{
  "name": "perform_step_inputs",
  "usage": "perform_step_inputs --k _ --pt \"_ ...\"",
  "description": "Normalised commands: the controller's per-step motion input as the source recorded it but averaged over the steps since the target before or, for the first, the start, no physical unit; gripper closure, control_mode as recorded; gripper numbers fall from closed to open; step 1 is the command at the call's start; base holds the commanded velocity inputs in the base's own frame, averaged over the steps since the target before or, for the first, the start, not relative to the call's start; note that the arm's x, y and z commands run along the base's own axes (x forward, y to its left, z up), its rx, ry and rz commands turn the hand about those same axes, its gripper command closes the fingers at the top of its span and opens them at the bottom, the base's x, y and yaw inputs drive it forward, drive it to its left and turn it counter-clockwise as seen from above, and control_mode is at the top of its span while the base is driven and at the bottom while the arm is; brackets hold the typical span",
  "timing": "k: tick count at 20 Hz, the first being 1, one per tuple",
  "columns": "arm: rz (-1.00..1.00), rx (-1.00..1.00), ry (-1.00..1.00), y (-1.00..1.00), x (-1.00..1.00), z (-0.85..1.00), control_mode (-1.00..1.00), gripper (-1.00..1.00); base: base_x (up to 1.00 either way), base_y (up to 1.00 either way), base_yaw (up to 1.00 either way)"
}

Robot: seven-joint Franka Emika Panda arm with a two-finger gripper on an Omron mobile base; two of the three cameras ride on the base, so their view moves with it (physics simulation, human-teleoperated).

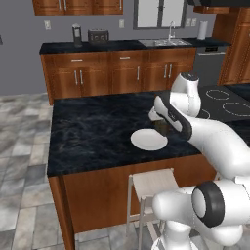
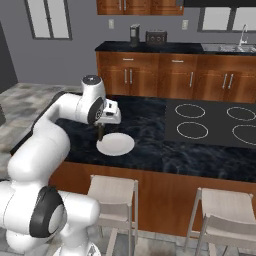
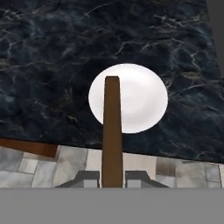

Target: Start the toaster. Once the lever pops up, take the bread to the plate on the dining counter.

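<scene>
Dark brown and thin, the bread stands edge-on between the two finger tips of the gripper, which is clamped shut on its lower end so that the slice runs straight out along the line of the hand. By its look it is a light, stiff piece, toasted dry and probably brittle at the crust, so a hard squeeze could crumble it; the sound place to hold it is across the two flat faces near one end, which is just how the fingers appear to have it now. Seen from the hand, the free end of the slice reaches over the white plate, which lies on the black marbled dining counter close to its near edge, with pale stools below. In the right base view the gripper hangs above the left rim of the plate, seemingly not touching it, though the slice there is a small dark sliver and hard to read. From the left the arm covers much of the hand, and the plate shows just beside it. The toaster sits well apart on the far counter, next to the coffee machine.
</scene>
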Motion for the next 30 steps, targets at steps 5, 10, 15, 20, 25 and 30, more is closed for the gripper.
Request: perform_step_inputs --k 5,10,15,20,25,30 --pt "0.0 0.0 -0.03 0.0 0.37 -0.29 -1.0 1.0 0.0 0.0 0.0" --pt "0.0 0.0 -0.02 0.0 0.42 -0.37 -1.0 1.0 0.0 0.0 0.0" --pt "0.0 0.0 -0.01 0.0 0.37 -0.28 -1.0 1.0 0.0 0.0 0.0" --pt "0.0 0.0 0.0 0.0 0.23 -0.29 -1.0 1.0 0.0 0.0 0.0" --pt "0.0 0.0 0.0 0.0 0.15 -0.22 -1.0 1.0 0.0 0.0 0.0" --pt "0.0 0.0 0.0 0.0 0.05 -0.14 -1.0 1.0 0.0 0.0 0.0"
